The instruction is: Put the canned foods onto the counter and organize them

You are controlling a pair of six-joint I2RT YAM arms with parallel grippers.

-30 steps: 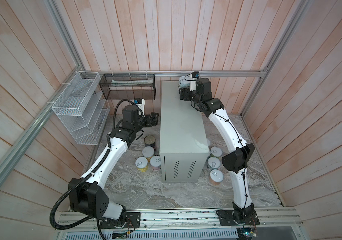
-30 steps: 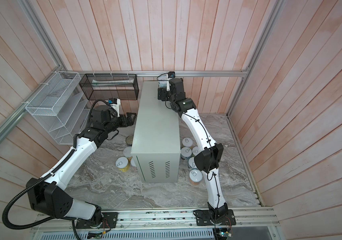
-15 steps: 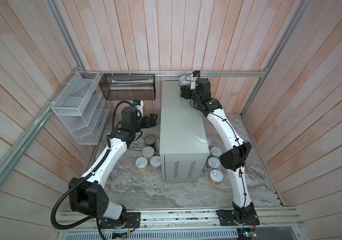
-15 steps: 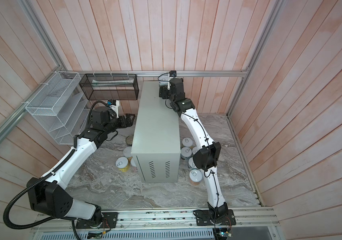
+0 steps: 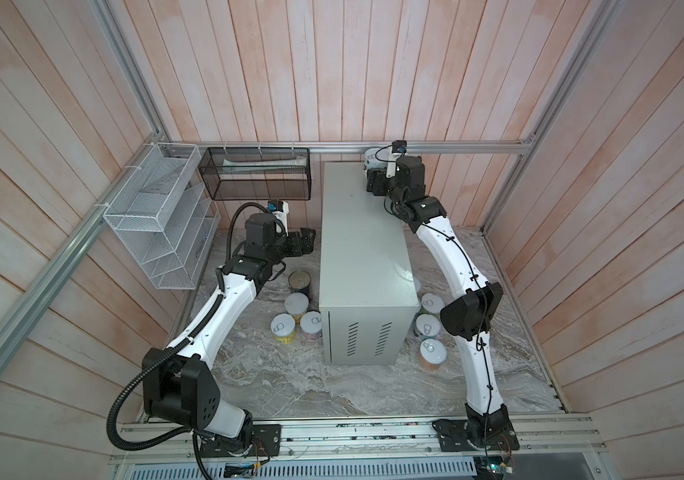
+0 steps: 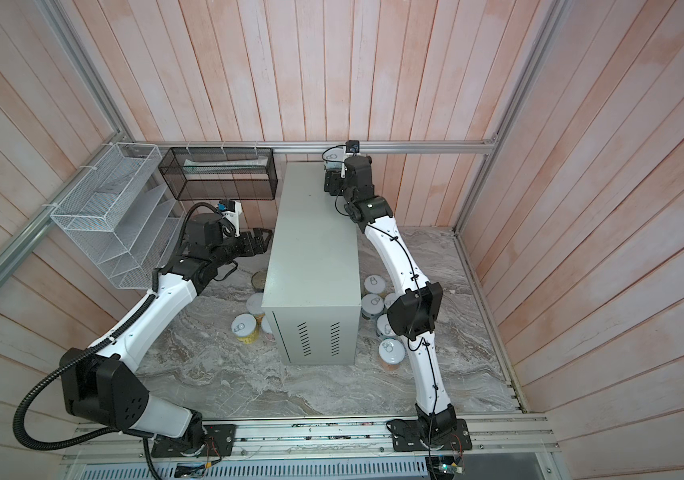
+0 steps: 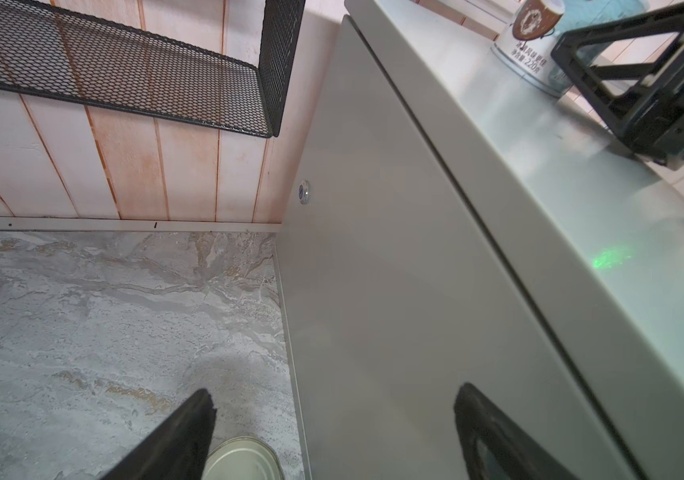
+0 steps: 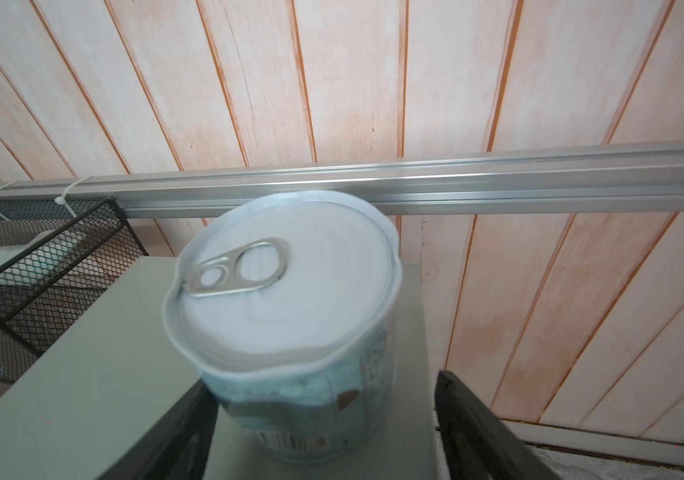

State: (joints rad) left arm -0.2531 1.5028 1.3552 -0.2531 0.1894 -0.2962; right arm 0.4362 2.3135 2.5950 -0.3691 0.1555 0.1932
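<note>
At the counter's far end: one pale-blue tin (image 8: 286, 332) stands upright on the flat top of the counter (image 5: 356, 232), close to the back wall.
Right gripper (image 8: 323, 380): spread around that tin, one finger plainly clear of it, so I see no squeeze.
Left gripper (image 7: 334, 390): jaws wide, nothing between them, hanging beside the counter's side wall, dark-blue tin (image 5: 299, 282) on the floor below.
Done: one tin up, as far as I can see.
Left: left cluster (image 5: 296, 302) of four, dark-blue tin included, on the marble floor (image 5: 332, 386). The right cluster (image 5: 431, 349) has at least three, partly hidden behind my arm.
Progress: early, I'd judge, with the organizing barely begun.
</note>
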